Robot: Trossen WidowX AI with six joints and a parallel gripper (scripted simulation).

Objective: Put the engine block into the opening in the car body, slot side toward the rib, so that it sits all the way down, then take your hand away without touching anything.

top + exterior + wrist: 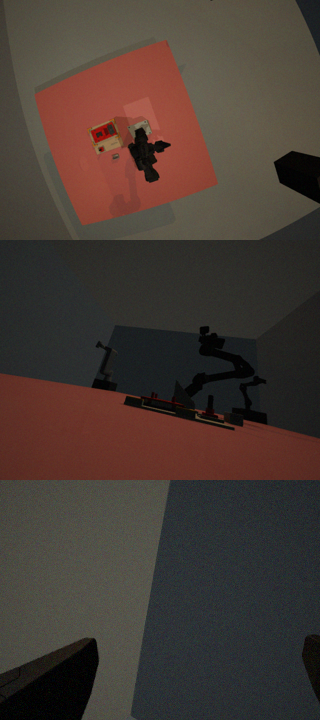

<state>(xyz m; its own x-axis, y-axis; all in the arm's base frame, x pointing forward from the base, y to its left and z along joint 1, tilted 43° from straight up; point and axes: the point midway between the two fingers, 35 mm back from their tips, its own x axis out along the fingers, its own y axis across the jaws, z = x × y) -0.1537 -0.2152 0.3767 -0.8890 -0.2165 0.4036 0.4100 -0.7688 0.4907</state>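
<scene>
The red car body [105,137] [162,399] lies in a beige holder with orange corner pieces; dark areas show in it, and I cannot tell which is the opening or where the rib is. The small grey engine block [115,156] [233,418] sits on the red mat just outside the holder, near its red-and-black post. Its slot side cannot be made out. My gripper [205,650] is open and empty, its fingers wide apart in the wrist view, with only walls behind them. In the exterior view the arm is raised high above the parts.
The holder [109,145] carries a standing black post [210,401] on a red base. A pale grey plate [133,128] with dark corner dots is under the arm's base, beside the holder. Two other arms [108,360] [244,392] stand in the background on dark blocks.
</scene>
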